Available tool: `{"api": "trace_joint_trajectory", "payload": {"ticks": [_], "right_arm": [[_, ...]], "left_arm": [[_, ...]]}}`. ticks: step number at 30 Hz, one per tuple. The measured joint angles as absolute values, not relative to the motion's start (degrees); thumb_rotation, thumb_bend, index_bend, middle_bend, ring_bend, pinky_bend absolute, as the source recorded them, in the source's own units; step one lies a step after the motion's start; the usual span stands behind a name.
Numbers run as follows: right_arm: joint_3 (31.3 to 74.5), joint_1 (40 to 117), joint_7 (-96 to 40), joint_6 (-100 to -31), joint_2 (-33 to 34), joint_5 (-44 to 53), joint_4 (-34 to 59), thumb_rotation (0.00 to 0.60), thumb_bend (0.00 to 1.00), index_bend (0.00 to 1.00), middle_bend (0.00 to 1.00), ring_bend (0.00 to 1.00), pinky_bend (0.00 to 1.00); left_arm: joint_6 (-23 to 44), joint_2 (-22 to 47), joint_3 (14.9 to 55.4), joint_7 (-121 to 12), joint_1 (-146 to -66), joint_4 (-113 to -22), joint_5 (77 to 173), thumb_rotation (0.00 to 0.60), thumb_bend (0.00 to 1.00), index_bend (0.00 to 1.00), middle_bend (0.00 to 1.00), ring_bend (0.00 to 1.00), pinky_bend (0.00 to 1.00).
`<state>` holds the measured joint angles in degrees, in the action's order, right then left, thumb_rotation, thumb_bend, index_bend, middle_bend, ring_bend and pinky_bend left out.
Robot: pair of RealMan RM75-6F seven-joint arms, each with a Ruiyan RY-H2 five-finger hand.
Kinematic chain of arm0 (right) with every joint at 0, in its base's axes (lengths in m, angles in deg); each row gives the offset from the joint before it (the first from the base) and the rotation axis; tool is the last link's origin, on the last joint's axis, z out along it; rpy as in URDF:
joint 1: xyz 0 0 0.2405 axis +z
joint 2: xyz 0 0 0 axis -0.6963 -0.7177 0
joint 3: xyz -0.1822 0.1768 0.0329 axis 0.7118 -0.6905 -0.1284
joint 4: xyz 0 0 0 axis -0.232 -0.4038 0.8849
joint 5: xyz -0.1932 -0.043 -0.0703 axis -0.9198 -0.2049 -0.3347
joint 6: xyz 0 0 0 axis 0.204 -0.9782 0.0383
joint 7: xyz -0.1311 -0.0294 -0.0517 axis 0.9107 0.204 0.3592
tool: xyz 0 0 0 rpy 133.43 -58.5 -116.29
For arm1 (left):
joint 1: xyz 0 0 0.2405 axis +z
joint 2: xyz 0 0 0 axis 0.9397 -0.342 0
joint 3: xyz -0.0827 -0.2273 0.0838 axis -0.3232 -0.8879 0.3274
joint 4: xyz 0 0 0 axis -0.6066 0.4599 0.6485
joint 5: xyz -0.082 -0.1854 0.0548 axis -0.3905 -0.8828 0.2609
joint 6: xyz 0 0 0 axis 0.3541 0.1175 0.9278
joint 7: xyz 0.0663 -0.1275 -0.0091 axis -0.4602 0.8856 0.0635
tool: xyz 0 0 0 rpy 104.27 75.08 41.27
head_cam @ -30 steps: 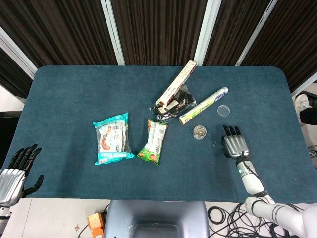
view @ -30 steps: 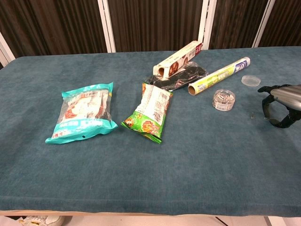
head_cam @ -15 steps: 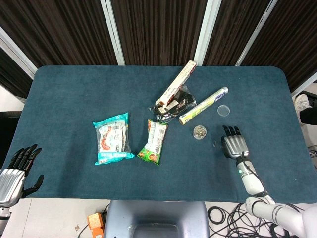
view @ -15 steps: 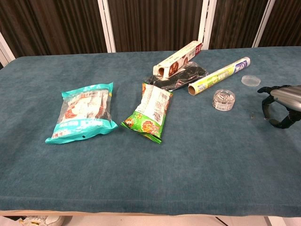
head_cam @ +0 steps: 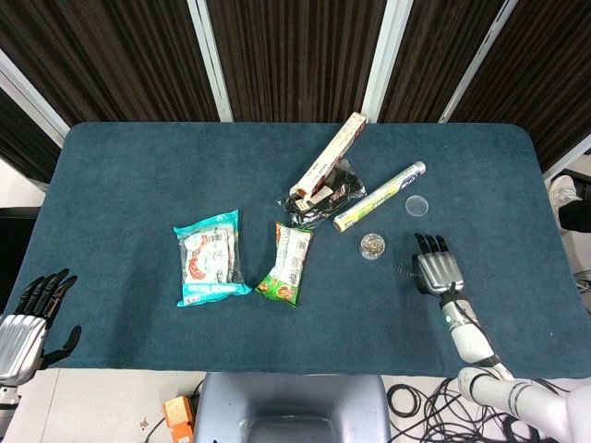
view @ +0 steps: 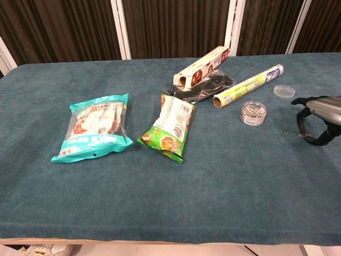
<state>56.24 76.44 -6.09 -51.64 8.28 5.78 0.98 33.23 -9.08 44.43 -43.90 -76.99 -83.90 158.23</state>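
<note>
A tiny dark clip-like piece point(head_cam: 399, 269) lies loose on the teal cloth-covered table point(head_cam: 138, 185), just beside the thumb side of the robot's right hand point(head_cam: 438, 269), at about nine o'clock from the palm. The right hand hovers low over the cloth with its fingers apart and curved downward, holding nothing. At roughly ten o'clock from the hand stands a small clear round tub of metal clips point(head_cam: 372, 245), its clear round lid point(head_cam: 417, 205) lying apart at twelve o'clock. Beyond them, toward eleven o'clock, lie a long yellow-green cardboard roll tube point(head_cam: 379, 197), a crumpled black plastic bag point(head_cam: 334, 189) and a long red-and-cream carton point(head_cam: 331, 159) with an open end. Near the table's middle rest a green snack packet point(head_cam: 287, 264) and a turquoise snack bag point(head_cam: 211, 257). The left hand point(head_cam: 28, 323) hangs off the near left edge, fingers spread and empty. Judging from the chest view, picking up so small a piece would call for a slow sideways shift and a fine pinch of thumb and fingertip, keeping clear of the tub
</note>
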Motion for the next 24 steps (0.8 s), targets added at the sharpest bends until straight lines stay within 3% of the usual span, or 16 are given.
{"api": "trace_joint_trajectory", "payload": {"ticks": [24], "right_arm": [[56.2,76.5,-6.1,-51.6,8.1,5.2,1.3,0.600,0.34,0.61,0.02,0.00,0.00]], "left_arm": [[33.0,-9.0,44.4,-43.8,-77.1,-83.8,158.2,0.600,0.43,0.00,0.01,0.00,0.06]]}}
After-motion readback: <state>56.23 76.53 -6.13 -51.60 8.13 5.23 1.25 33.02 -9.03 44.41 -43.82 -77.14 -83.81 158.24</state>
